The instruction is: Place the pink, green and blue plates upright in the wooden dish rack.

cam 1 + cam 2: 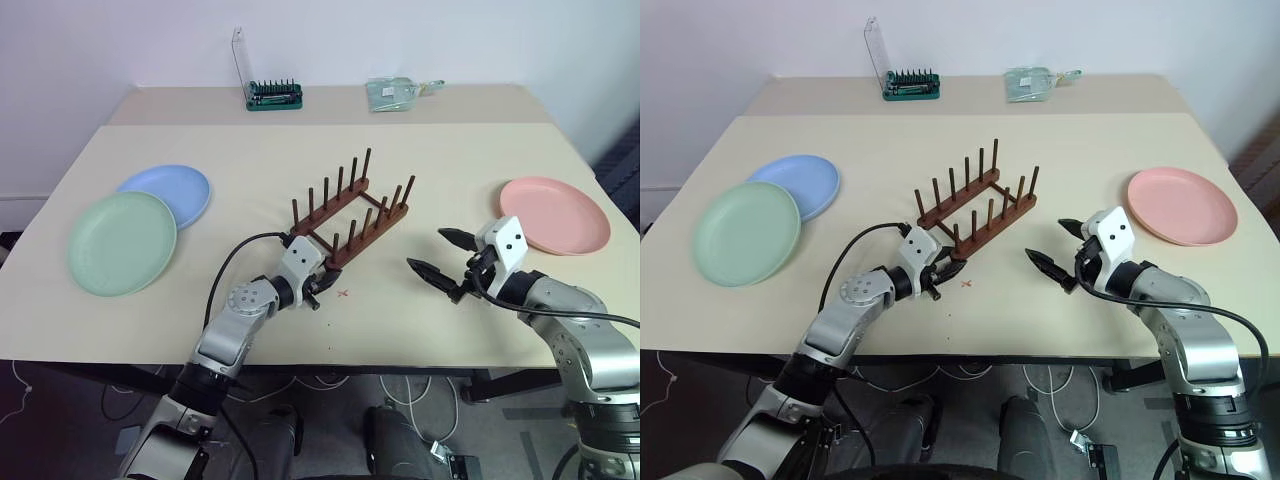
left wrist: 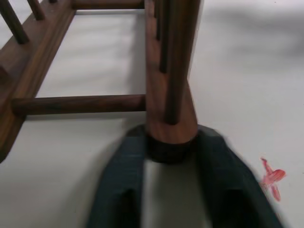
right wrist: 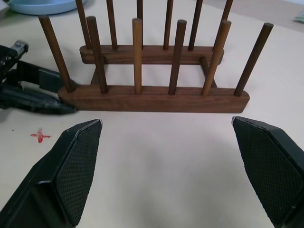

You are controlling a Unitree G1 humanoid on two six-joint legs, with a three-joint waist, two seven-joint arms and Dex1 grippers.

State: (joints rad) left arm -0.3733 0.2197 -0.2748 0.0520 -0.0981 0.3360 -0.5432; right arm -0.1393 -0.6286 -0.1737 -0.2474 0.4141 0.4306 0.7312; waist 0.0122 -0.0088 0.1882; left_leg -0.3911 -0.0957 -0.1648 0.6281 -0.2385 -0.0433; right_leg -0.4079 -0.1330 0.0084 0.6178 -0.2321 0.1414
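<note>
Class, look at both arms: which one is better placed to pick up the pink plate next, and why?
Right. The right gripper is open and empty, nearer the pink plate on that side. The left gripper is closed on the near end of the wooden dish rack.

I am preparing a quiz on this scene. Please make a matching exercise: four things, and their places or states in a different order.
Things:
1. pink plate
2. green plate
3. left pincer
4. right pincer

Places or states:
a. open, empty
b. overlapping the blue plate
c. closed on the end of the wooden dish rack
d. alone at the table's right

Pairs: 1-d, 2-b, 3-c, 4-a
</note>
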